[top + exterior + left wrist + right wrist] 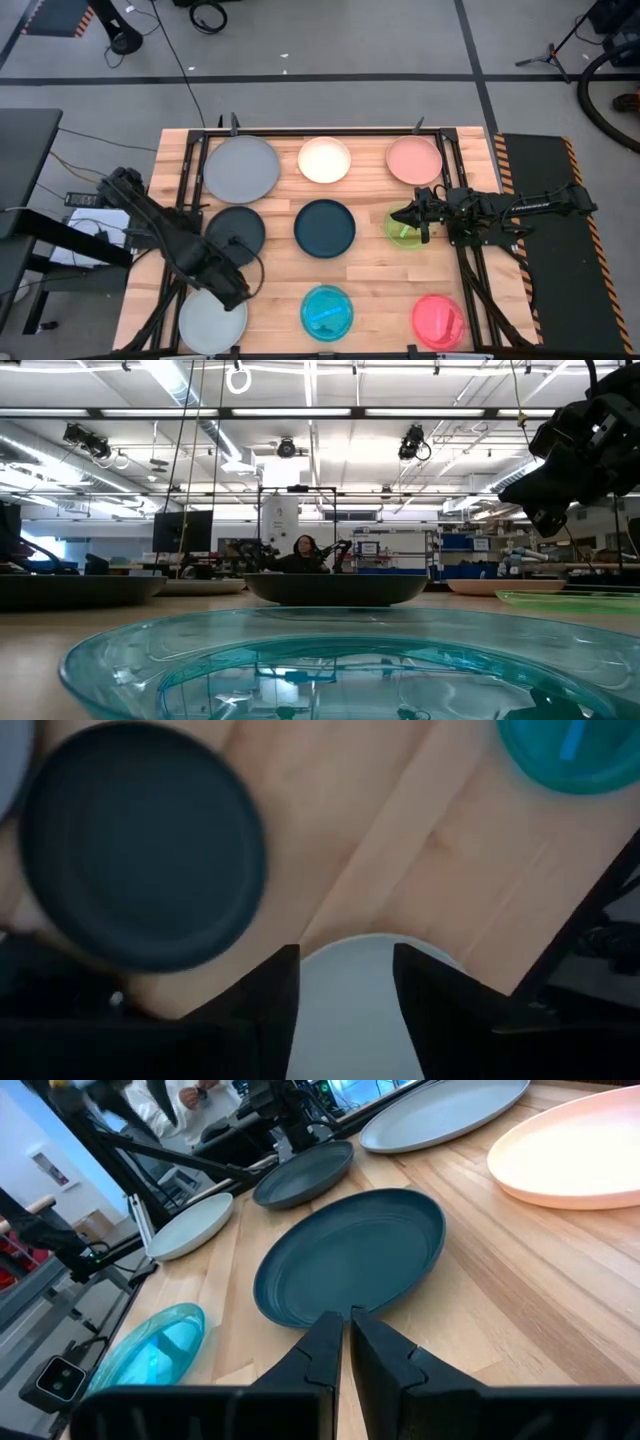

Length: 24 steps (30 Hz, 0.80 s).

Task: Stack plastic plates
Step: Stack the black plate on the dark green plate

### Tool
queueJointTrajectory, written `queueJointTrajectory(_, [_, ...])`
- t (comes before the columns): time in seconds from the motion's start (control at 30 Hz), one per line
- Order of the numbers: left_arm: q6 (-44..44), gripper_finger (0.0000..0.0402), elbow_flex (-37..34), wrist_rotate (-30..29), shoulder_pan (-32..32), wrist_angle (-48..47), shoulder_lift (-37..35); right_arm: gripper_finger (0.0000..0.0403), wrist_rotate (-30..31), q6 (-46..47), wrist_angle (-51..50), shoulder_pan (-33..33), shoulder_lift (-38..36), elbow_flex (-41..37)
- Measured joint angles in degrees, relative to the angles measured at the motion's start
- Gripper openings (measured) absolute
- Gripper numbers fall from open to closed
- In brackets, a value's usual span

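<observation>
Table (370, 275): wooden top, nine plates laid out in three rows of three, none stacked.
Far row: large grey plate (241, 168), cream plate (324, 160), salmon pink plate (414, 160), each apart from the next.
Middle row: black plate (236, 229), dark teal plate (325, 227), translucent green plate (404, 231).
Near row: pale grey plate (208, 322), translucent cyan plate (327, 311), translucent red-pink plate (438, 319).
Left gripper (236, 290): over the far edge of the pale grey plate, just beside the black plate; fingers (262, 1010) spread, plate rim visible in the gap, no contact discernible.
Right gripper (398, 217): above the green plate, pointing toward the dark teal plate; fingers (318, 1350) pressed together, nothing between them.
Low view: cyan plate fills the foreground, dark teal plate behind it, right arm (580, 445) raised at upper right.
Background: person (303, 552) seated beyond the table.
</observation>
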Motion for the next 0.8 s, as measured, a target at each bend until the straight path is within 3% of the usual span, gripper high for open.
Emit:
queueJointTrajectory(0.13, [1.9, 0.0199, -2.0, 0.1, 1.1, 4.9, 3.1, 0.0034, 0.0, 0.0, 0.1, 0.0, 0.0, 0.0])
queueJointTrajectory(0.3, [1.2, 0.0227, -3.6, 0.1, 5.2, 2.2, 7.4, 0.0034, 0.0, 0.0, 0.4, 0.0, 0.0, 0.0])
queueJointTrajectory(0.53, [3.0, 0.0218, -9.4, 0.3, 14.4, 8.2, 12.9, 0.0034, 0.0, 0.0, 0.4, 0.0, 0.0, 0.0])
queueJointTrajectory(0.8, [3.8, 0.0209, -9.8, 0.3, 17.8, 9.9, 16.8, 0.0034, 0.0, 0.0, 0.4, 0.0, 0.0, 0.0])
